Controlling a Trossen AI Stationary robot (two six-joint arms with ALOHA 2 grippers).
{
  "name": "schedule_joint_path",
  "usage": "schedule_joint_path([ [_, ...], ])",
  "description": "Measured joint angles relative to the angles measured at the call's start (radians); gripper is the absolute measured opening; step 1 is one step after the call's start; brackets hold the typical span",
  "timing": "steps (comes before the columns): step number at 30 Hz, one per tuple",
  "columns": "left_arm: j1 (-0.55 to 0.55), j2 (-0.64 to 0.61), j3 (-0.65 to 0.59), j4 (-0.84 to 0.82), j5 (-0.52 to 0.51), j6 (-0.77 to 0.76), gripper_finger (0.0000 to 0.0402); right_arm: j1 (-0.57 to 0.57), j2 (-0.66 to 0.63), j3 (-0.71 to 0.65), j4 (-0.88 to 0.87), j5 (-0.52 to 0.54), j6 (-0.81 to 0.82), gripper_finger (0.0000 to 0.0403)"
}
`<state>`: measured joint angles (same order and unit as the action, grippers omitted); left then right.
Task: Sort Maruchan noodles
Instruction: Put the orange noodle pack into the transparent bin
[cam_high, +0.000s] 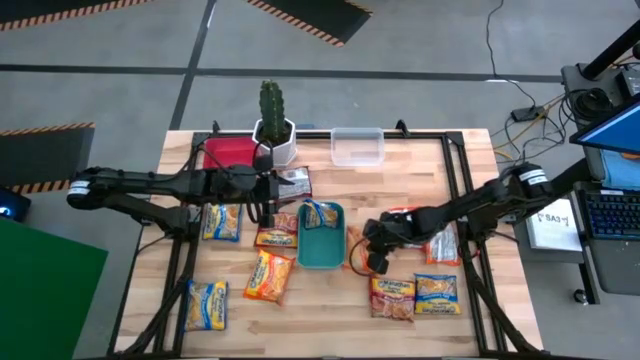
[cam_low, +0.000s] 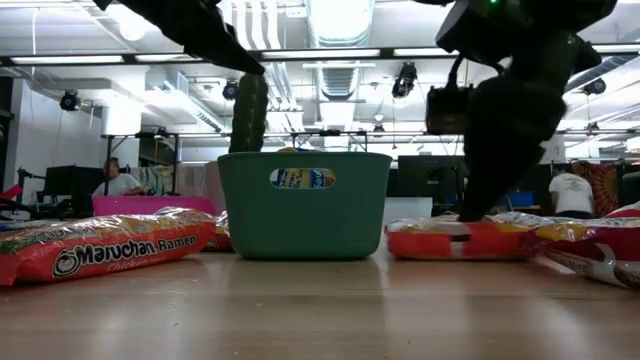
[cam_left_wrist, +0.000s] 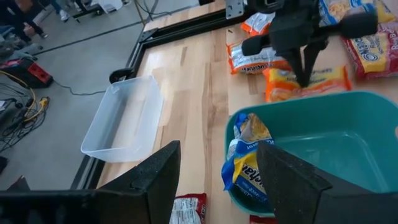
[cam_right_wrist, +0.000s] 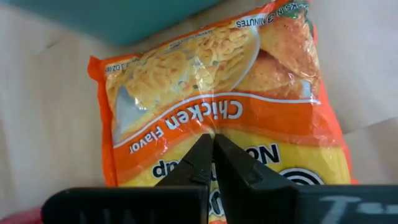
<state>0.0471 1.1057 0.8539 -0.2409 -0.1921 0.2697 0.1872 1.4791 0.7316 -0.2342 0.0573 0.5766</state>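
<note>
Several Maruchan noodle packets lie flat on the wooden table. A green tray (cam_high: 322, 258) holds a yellow-blue packet (cam_left_wrist: 247, 163) that leans against its far wall. An orange "Chicken Flavor" packet (cam_right_wrist: 211, 93) lies flat just right of the green tray, and my right gripper (cam_right_wrist: 213, 142) comes down on it, shut. My left gripper (cam_left_wrist: 217, 180) hovers open over the table at the green tray's far left corner, with nothing between its fingers. A pink tray (cam_high: 230, 152) and a clear tray (cam_high: 357, 146) stand at the far edge. My right gripper has its two fingertips (cam_right_wrist: 202, 152) closed together on the orange packet's top face (cam_right_wrist: 214, 127), near the middle. A crease in the wrapper film runs up to the tips. The fingers slant down from the table's right side. The packet lies flat on the table.
A cactus in a white pot (cam_high: 272, 120) stands between the pink and clear trays. Loose packets lie left of the green tray (cam_high: 222, 222), at its front left and at the near right (cam_high: 437, 293). A white-red packet (cam_high: 293, 183) lies under my left arm.
</note>
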Motion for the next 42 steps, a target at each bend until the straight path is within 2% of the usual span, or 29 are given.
schedule_joint_path([
  [7, 0.0, 0.0, 0.0, 0.037, 0.0, 0.017, 0.0194, -0.092, 0.0, 0.01, -0.022, 0.14, 0.0, 0.0009],
  [12, 0.0, 0.0, 0.0, 0.073, -0.005, 0.035, 0.0194, -0.215, -0.001, 0.012, -0.022, 0.18, -0.013, 0.0009],
  [17, 0.0, 0.0, 0.0, 0.077, -0.006, 0.036, 0.0194, -0.316, -0.029, 0.011, -0.026, 0.166, -0.102, 0.0009],
  [23, 0.0, 0.0, 0.0, 0.077, -0.008, 0.036, 0.0194, -0.415, -0.092, 0.011, -0.022, 0.068, -0.151, 0.0009],
  [29, 0.0, 0.0, 0.0, 0.077, -0.008, 0.034, 0.0194, -0.484, -0.162, 0.011, -0.023, 0.031, -0.181, 0.0009],
  [32, 0.0, 0.001, 0.0, 0.077, -0.008, 0.025, 0.0194, -0.527, -0.201, 0.01, -0.022, -0.031, -0.178, 0.0019],
  [37, 0.001, 0.003, 0.0, 0.077, -0.008, 0.017, 0.0194, -0.608, -0.241, -0.01, -0.021, -0.242, -0.157, 0.0071],
  [42, 0.001, 0.004, 0.0, 0.077, -0.008, 0.005, 0.0194, -0.653, -0.249, -0.045, -0.023, -0.249, -0.116, 0.015],
])
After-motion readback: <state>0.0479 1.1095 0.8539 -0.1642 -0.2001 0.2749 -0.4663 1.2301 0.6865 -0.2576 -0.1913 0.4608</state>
